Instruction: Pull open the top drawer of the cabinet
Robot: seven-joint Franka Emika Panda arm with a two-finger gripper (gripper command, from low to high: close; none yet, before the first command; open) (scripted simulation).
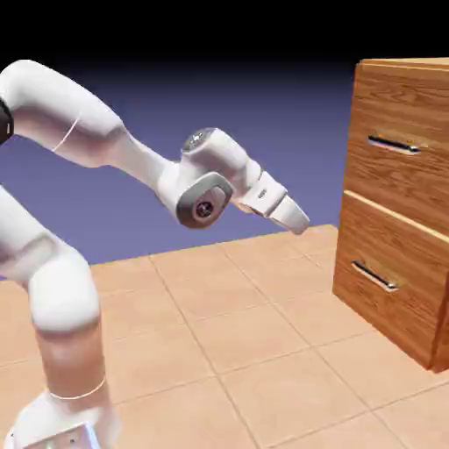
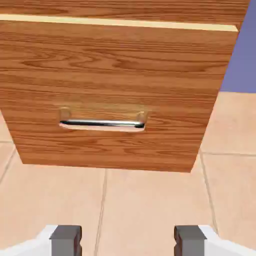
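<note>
Exterior view: claw point(image 1: 301, 230) well short of the cabinet point(image 1: 392, 210), angled downward, below the level of the top drawer's bar handle point(image 1: 395, 145). Hand view: fingertips spread, nothing between. Handle runs horizontally; judged approach: raise, level, advance toward the exterior view's right.

In the exterior view, the cabinet point(image 1: 395, 210) is cut off by the right edge, and the arm's shoulder joints point(image 1: 4, 118) run past the left edge — the base point(image 1: 61, 430) past the bottom. The gripper's fingertips are too small to tell apart there. In the hand view, the top drawer point(image 2: 125, 7) is mostly cropped — its bar handle is out of frame.
</note>
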